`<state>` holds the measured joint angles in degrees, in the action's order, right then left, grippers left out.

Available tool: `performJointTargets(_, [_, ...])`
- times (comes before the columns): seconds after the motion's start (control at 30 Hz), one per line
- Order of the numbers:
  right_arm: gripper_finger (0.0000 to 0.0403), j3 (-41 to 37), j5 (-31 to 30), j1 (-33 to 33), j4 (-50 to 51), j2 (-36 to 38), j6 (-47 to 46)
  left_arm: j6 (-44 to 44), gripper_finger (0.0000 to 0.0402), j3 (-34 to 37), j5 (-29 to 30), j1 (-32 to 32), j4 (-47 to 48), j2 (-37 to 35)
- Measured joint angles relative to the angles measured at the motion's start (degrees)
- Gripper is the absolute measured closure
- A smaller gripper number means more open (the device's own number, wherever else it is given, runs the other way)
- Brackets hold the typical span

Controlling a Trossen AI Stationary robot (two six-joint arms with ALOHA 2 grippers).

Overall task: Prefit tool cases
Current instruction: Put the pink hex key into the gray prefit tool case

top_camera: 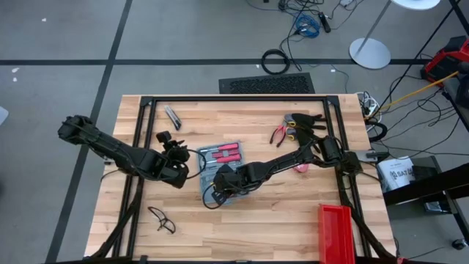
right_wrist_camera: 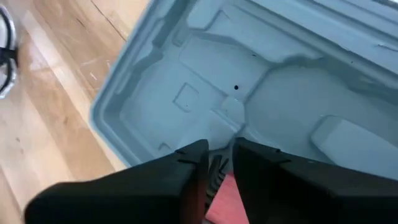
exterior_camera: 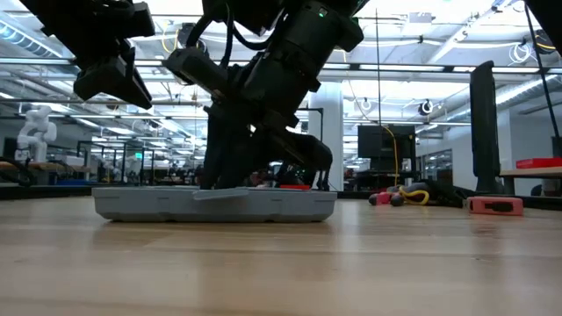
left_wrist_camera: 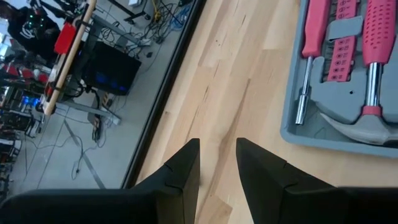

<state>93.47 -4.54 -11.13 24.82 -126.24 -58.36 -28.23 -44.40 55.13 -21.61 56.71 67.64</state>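
Note:
The blue-grey tool case (top_camera: 220, 163) lies open and flat on the wood table, also seen in the low view (exterior_camera: 215, 204). One half is a grey tray holding red-handled tools (left_wrist_camera: 348, 56). The other half is an empty moulded shell (right_wrist_camera: 249, 93). My right gripper (right_wrist_camera: 220, 146) reaches in from the table's right and hangs low over the empty half (top_camera: 220, 183), slightly open over a red thing. My left gripper (left_wrist_camera: 217, 144) is open over bare wood just left of the case (top_camera: 179, 152), raised off the table (exterior_camera: 105, 70). My right gripper has its two fingers parted over a red thing (right_wrist_camera: 225, 193), pointing down over the case's empty half. The fingers hide most of it, so I cannot tell which tool it is. It lies in the case.
Pliers with red and yellow handles (top_camera: 282, 133) and dark items (top_camera: 306, 121) lie toward the far right. A pink thing (top_camera: 302, 167) sits under the right arm. A utility knife (top_camera: 173, 117) lies far left, safety glasses (top_camera: 161, 218) near left, a red bin (top_camera: 335, 231) near right.

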Motion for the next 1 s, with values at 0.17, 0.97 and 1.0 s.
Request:
performJointTargets(0.17, [0.0333,0.3,-0.4,0.0,1.3,0.8,0.0,-1.3,0.029,0.0,-0.2,-0.6,0.0,0.0])
performJointTargets(0.97, [0.0401,6.6,-3.7,-1.0,16.8,-1.1,3.5,-3.1,0.029,0.0,-0.5,-2.5,0.3,0.0])
performJointTargets(1.0, [0.0401,6.6,-3.4,-1.0,16.5,-1.2,3.4,-3.1,0.029,0.0,-0.5,-2.5,0.3,0.0])
